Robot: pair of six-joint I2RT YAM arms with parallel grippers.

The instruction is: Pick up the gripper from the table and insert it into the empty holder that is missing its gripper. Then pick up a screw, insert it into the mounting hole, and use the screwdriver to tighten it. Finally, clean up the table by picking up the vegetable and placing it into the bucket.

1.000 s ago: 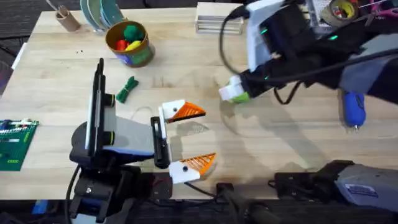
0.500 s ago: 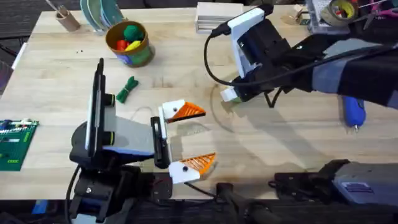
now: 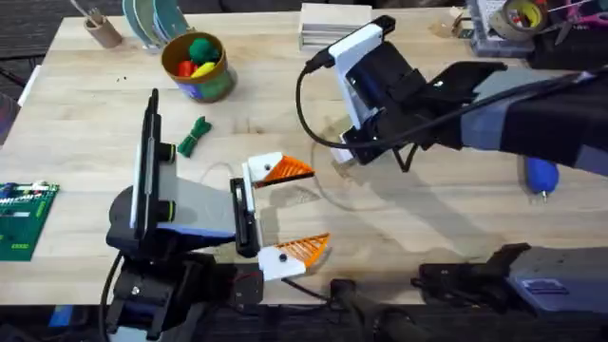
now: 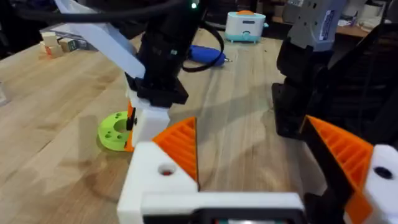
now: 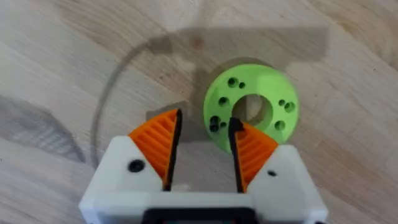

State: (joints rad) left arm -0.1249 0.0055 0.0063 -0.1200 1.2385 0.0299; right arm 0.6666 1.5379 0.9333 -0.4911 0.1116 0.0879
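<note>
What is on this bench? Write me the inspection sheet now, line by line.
Surface: light wooden table.
Job's things: vegetable lies on the table near the bucket, which holds toys; blue screwdriver at the right, partly under the right arm.
Clutter: green disc, brown cup, circuit board, tape roll.
Grippers: left gripper open; right gripper open, low over the green disc's rim.
Cables: black cable loops off the right arm.
Surroundings: dark floor past the table's left edge.

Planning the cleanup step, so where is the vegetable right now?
In the overhead view the vegetable lies on the table's left half, just below the bucket and above the left arm's gripper.
</note>
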